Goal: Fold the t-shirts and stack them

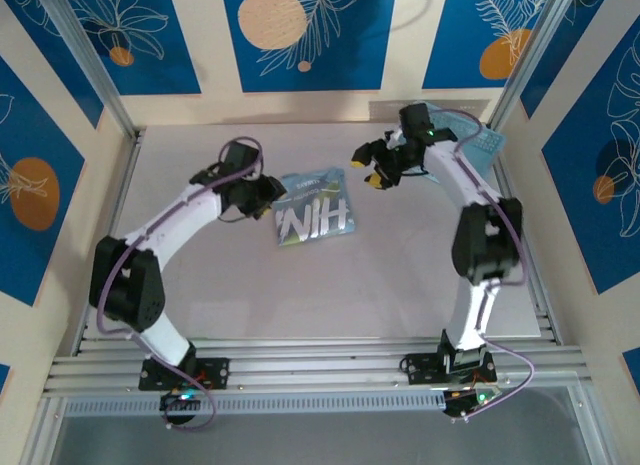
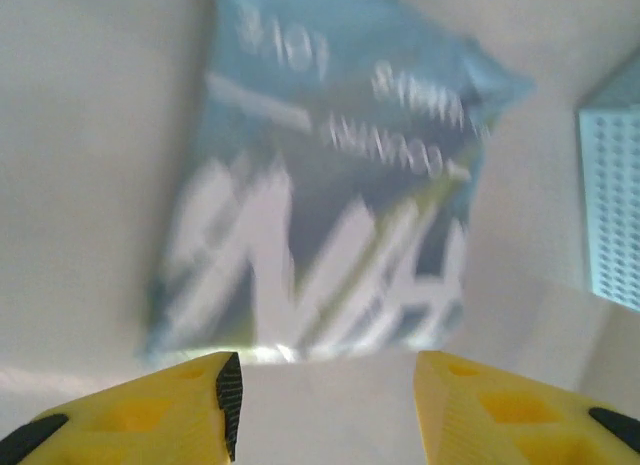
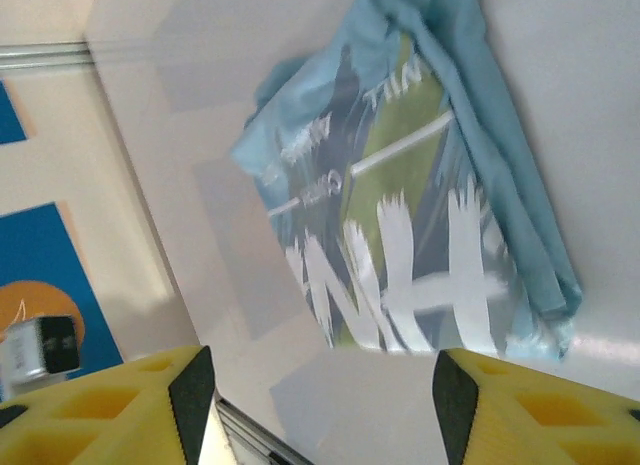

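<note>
One t-shirt (image 1: 316, 213) lies folded into a rough square near the middle of the table (image 1: 300, 290), white lettering up. One light-blue lattice basket (image 1: 487, 143) sits toward the table's 1 o'clock corner, largely hidden behind the right arm. The left wrist view is blurred, so the shirt's small print is unreadable. The left hand (image 1: 268, 197) hovers just beside the shirt's 9 o'clock edge, fingers spread and empty. The right hand (image 1: 374, 175), at the shirt's 2 o'clock, is also spread and empty.

On the folded t-shirt (image 1: 316, 214) I can read big white brush-stroke letters, roughly "NIH" from the overhead camera (the middle stroke is doubtful). The smaller white lines near them are too blurred for me.
</note>
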